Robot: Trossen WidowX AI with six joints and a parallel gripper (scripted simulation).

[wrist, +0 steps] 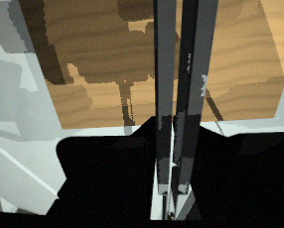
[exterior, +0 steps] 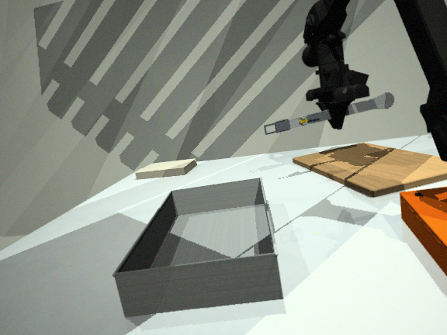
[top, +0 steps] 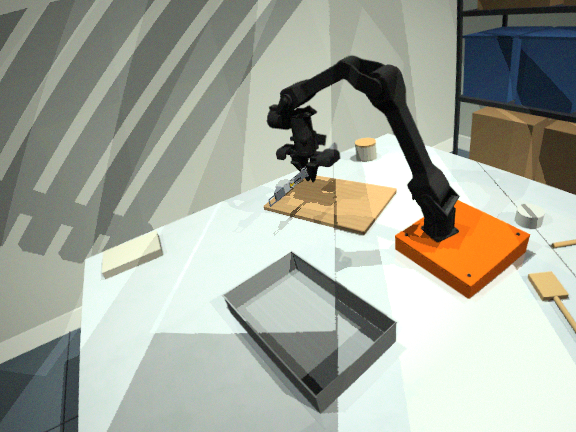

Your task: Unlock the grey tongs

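Observation:
My gripper (top: 311,177) (exterior: 337,126) (wrist: 164,121) is shut on the grey tongs (top: 288,187) (exterior: 320,117) (wrist: 165,59) around the middle of their arms and points down. The tongs are in the air over the wooden board (top: 370,205) (exterior: 411,170) (wrist: 238,64), touching neither it nor the table. Their ringed hinge end, with a yellow spot near it, shows lower than the rounded tip end in the top and exterior views. In the wrist view the two arms lie close together, with a narrow gap. The roasting tin (top: 357,367) (exterior: 202,287) is empty.
The orange base (top: 470,255) (exterior: 427,225) stands right of the board. A cream block (top: 132,255) (exterior: 167,168) lies at the left. A lidded jar (top: 366,150) stands behind the board. A grey round piece (top: 529,216) and a wooden paddle (top: 547,285) are at the right.

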